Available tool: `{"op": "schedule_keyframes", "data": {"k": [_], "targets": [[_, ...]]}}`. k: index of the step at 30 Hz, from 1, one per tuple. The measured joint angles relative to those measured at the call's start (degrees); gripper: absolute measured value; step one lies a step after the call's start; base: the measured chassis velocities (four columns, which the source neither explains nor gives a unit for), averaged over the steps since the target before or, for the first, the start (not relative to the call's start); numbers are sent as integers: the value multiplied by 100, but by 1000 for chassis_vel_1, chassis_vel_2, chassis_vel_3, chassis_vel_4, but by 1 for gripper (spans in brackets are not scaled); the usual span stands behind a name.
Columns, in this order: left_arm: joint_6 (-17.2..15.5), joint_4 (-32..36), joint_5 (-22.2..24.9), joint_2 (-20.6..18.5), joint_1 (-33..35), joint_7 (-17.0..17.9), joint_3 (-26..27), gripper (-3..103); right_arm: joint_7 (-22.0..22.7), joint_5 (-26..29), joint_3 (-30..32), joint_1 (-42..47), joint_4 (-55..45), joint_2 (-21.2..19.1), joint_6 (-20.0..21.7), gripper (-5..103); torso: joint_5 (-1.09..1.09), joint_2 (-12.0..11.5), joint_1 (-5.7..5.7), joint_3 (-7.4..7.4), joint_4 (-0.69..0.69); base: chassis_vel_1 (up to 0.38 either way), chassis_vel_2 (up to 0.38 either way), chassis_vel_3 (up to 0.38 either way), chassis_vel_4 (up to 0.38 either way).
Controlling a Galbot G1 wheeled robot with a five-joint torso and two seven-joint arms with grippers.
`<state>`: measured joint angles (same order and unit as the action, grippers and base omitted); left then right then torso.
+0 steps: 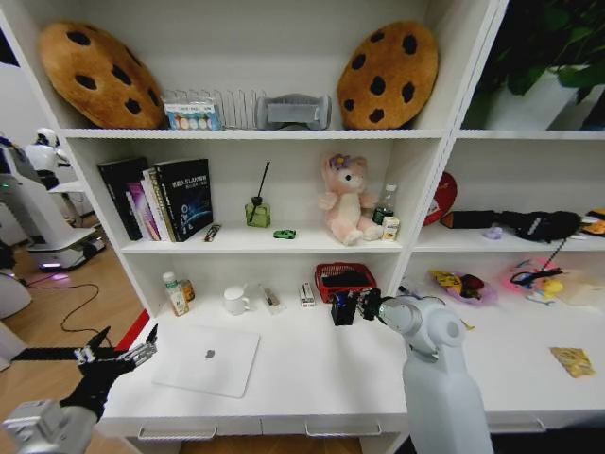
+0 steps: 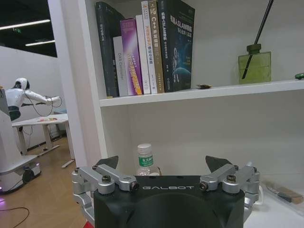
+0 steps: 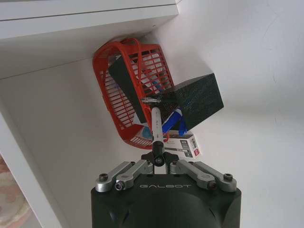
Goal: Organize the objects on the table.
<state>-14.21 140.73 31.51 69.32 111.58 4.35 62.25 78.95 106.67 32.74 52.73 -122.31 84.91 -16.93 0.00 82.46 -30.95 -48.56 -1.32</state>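
The thin silver laptop [image 1: 208, 359] lies shut on the white table [image 1: 312, 378], front left. My left gripper [image 1: 123, 345] hovers open just left of it, off the table's edge, facing the green-labelled bottle [image 2: 145, 161] that stands at the back left [image 1: 173, 293]. My right gripper [image 3: 159, 159] is shut on a white marker [image 3: 156, 126]. The marker's far end reaches a black mesh holder [image 3: 192, 99] beside the red basket [image 3: 128, 90]. A packaged brush [image 1: 271, 300] lies near the back wall. On the shelf above sits the tiny green car [image 1: 285, 234].
A white mug [image 1: 234, 301] and a small box [image 1: 307, 295] stand at the back of the table. The shelf above holds books [image 1: 161, 199], a diffuser bottle [image 1: 257, 210] and a pink plush bear [image 1: 345, 200]. Clutter fills the right bay.
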Motion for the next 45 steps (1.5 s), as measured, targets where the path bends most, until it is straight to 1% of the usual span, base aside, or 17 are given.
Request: {"op": "schedule_keyframes", "data": {"k": [8,13,15,23,30,31,32,34,35,36,37,38,39,41,43,44,45], "targets": [[0,0,0,0,0,0,0,100,41,-339,51,-179,380,400,-68,11,0,0,0,0,0,0,0,0,0],[0,0,0,0,0,0,0,100,48,-471,69,-314,578,577,-99,11,0,0,0,0,0,0,0,0,0],[0,0,0,0,0,0,0,100,48,-603,77,-452,811,703,-109,11,0,0,0,0,-1,0,0,0,0],[0,0,0,0,0,0,0,100,17,-924,133,-809,1314,739,-142,11,0,0,0,0,0,0,0,0,0],[0,0,0,0,0,0,0,100,-111,-1117,184,-746,1388,731,-234,11,0,0,0,0,0,0,0,0,0],[0,0,0,0,0,0,0,100,-125,-1114,185,-723,1382,731,-239,8,0,0,0,0,0,0,0,0,0],[0,0,0,0,0,0,0,100,-150,-1105,178,-694,1352,729,-244,12,0,0,0,0,-1,0,0,0,0],[0,0,0,0,0,0,0,100,-168,-1103,163,-683,1328,728,-250,12,1,0,0,0,-1,0,0,0,0],[0,0,0,0,0,0,0,100,-189,-1103,143,-681,1297,728,-266,23,1,0,0,0,-1,0,0,0,0],[0,0,0,0,0,0,0,100,-189,-1103,143,-681,1297,728,-266,23,1,0,0,0,-1,0,0,0,0],[0,0,0,0,0,0,0,100,-217,-1096,123,-679,1244,727,-290,33,1,0,0,0,0,0,0,0,0],[0,0,0,0,0,0,0,100,-232,-1099,102,-675,1203,726,-305,38,0,0,0,0,0,0,0,0,0],[0,0,0,0,0,0,0,100,-232,-1099,102,-675,1203,726,-305,38,0,0,0,0,0,0,0,0,0],[0,0,0,0,0,0,0,100,-251,-1109,27,-637,1096,725,-332,49,0,0,0,0,0,0,0,0,0],[0,0,0,0,0,0,0,100,-257,-1114,-2,-618,1063,724,-334,49,0,0,0,0,0,0,0,0,0],[0,0,0,0,0,0,0,100,-276,-1108,-64,-557,971,724,-336,55,0,0,0,0,0,0,0,0,0],[0,0,0,0,0,0,0,100,-276,-1108,-64,-557,971,724,-336,55,0,0,0,0,0,0,0,0,0]]}}
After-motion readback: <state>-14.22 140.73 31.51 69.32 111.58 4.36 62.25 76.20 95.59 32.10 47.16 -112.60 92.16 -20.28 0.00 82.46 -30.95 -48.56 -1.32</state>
